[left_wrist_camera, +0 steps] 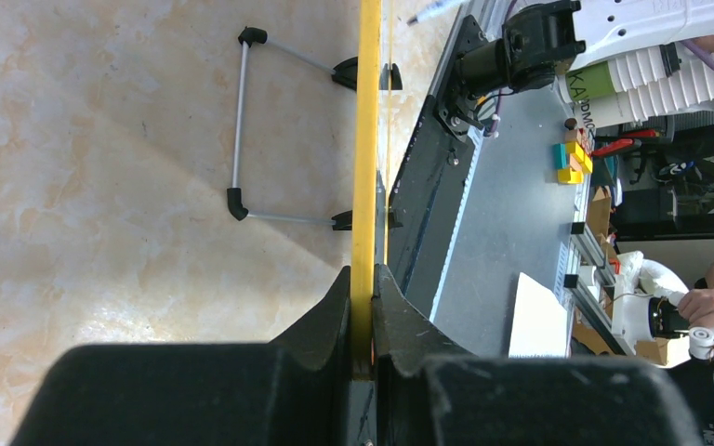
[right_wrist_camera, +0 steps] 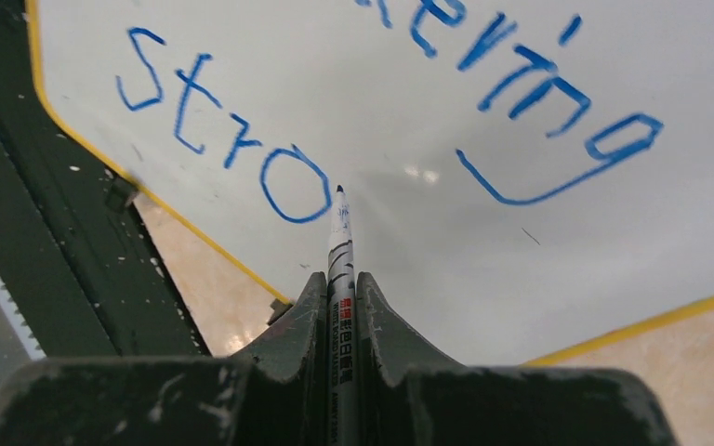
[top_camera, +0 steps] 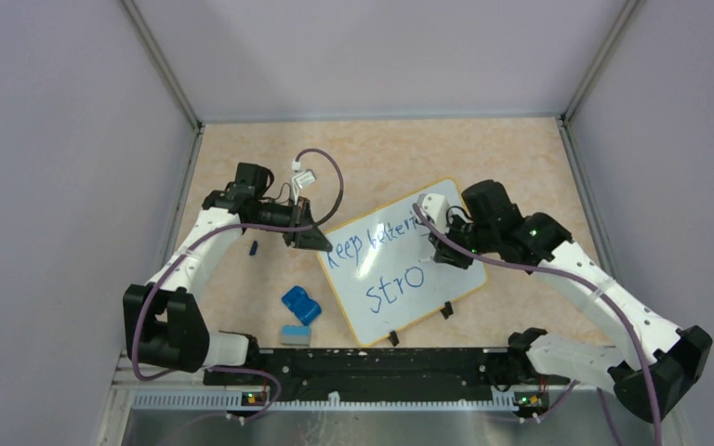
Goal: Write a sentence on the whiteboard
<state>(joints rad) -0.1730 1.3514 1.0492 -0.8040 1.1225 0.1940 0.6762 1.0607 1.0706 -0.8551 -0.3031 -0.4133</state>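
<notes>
Whiteboard (top_camera: 432,290) stands propped at a slant, skewed on the tan table (top_camera: 521,167), its blue sentence (top_camera: 393,290) unfinished: the upper line reads "Keep betteri…" from above, with the tail of that word hidden under the right arm. The right wrist view shows the line ending in a looped "g". Lower line so far: "Stro", in larger letters. Left gripper (top_camera: 309,238) is at the whiteboard's far-left corner, jaws pinched tight on the yellow rim, which runs edge-on between the fingers in the left wrist view. Right gripper (right_wrist_camera: 339,283) hangs over the whiteboard's right half, clamped on a white marker (right_wrist_camera: 339,243) that runs straight out between the fingers. The marker's dark tip sits just beside the right edge of the "o"; contact with the surface cannot be judged. Two black clips (top_camera: 393,337) sit on the whiteboard's near edge. A wire stand (left_wrist_camera: 239,121) shows behind the whiteboard. A blue block (top_camera: 301,304) lies on the table just left of the whiteboard.
</notes>
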